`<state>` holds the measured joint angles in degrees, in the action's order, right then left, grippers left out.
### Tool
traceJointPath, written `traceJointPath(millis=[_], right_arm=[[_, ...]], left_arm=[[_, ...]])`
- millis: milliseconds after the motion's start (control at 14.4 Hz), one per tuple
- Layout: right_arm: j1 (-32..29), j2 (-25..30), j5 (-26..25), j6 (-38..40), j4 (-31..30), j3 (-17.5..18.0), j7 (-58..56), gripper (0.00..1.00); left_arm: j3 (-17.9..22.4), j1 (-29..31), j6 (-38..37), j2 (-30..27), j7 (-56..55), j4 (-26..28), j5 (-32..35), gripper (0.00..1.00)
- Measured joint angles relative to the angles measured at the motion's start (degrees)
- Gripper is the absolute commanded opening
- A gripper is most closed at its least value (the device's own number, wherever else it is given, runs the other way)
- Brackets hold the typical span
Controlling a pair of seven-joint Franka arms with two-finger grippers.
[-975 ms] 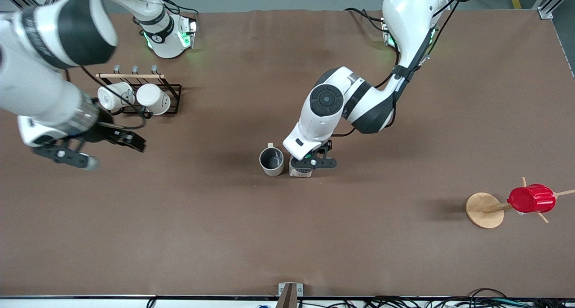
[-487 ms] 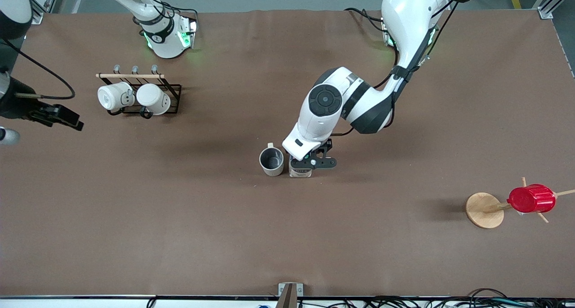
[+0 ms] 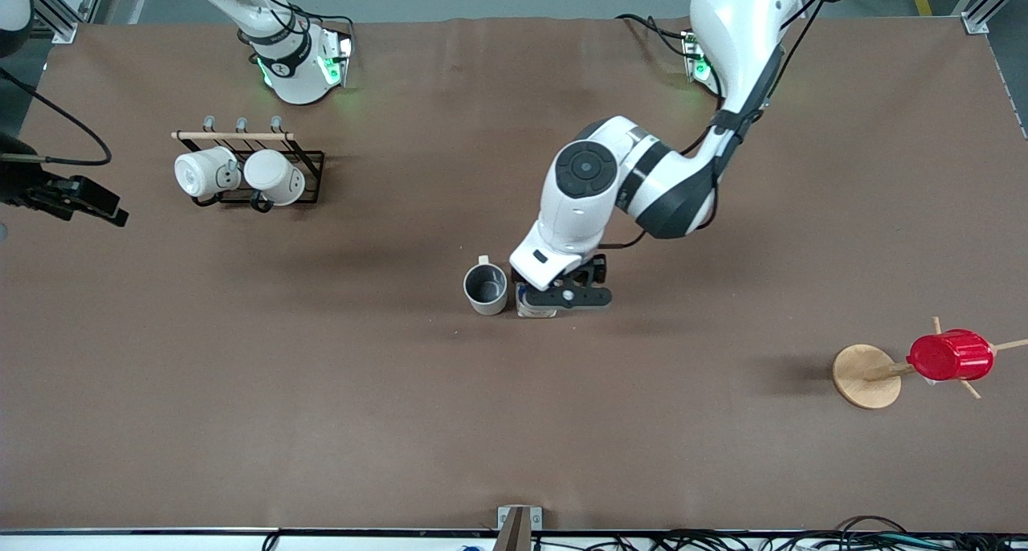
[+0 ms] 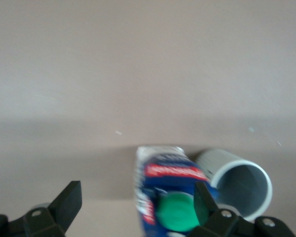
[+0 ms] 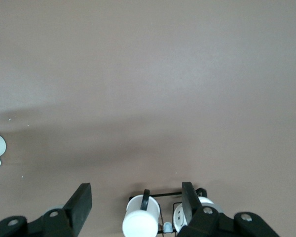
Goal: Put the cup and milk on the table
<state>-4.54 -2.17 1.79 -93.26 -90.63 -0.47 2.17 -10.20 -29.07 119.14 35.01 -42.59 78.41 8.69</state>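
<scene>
- The milk [image 4: 166, 195] is a small gable-top carton, dark blue on its upper part, with a red lettered band, a round green cap [image 4: 176, 211] and a white lower body; it stands upright on the table [image 3: 514, 422] near the middle.
- The cup [image 3: 486, 287] is a small white mug with a dark grey interior, upright with its mouth up and nothing visible inside. Its small handle points toward the robots' bases.
- Cup and carton stand just beside each other, the cup toward the right arm's end; whether they touch cannot be told.
- The left gripper [image 3: 562, 296] is directly over the carton, fingers spread wide. In the left wrist view one finger [image 4: 69, 200] stands well clear of the carton and the other [image 4: 203, 202] lies by the cap, so the carton is not gripped.
- The right gripper [image 5: 136, 205] hangs above the table's edge at the right arm's end, fingers spread wide and holding nothing.
- A black wire rack [image 3: 309, 177] with a wooden rail holds two white mugs [image 3: 241, 173] on their sides, near the right arm's base.
- A red ribbed cup [image 3: 950, 355] hangs on a peg of a wooden stand [image 3: 863, 374] toward the left arm's end.
</scene>
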Motion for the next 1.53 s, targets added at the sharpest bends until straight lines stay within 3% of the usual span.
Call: traceJointPath(millis=[278,627,905,1114,1392,1532], right_arm=[[-1.7,0.0,0.0,-0.1,1.1,0.0,-3.4,0.82],[-1.7,-0.1,0.0,-0.3,2.1,0.3,-4.1,0.84],[-1.7,-0.1,0.0,-0.3,2.3,0.6,-4.1,0.84],[-1.7,-0.2,0.0,-0.3,2.3,0.7,-4.1,0.92],[-1.6,-0.2,0.0,-0.8,2.4,0.8,-4.1,0.92],[-1.6,-0.2,0.0,-0.8,2.4,0.9,-4.1,0.92]], left_arm=[[0.0,9.4,-9.5,-7.5,3.1,-1.0,0.4,1.00],[-0.3,18.9,-24.6,-18.0,16.2,-0.8,0.4,1.00],[-0.3,22.8,-26.4,-23.3,21.2,1.2,-0.1,1.00],[-0.2,25.5,-29.0,-28.2,25.8,3.2,-4.4,1.00],[4.2,26.5,-29.5,-34.8,31.3,10.4,-9.4,1.00],[4.5,26.3,-29.4,-38.4,32.8,15.2,-10.0,1.00]])
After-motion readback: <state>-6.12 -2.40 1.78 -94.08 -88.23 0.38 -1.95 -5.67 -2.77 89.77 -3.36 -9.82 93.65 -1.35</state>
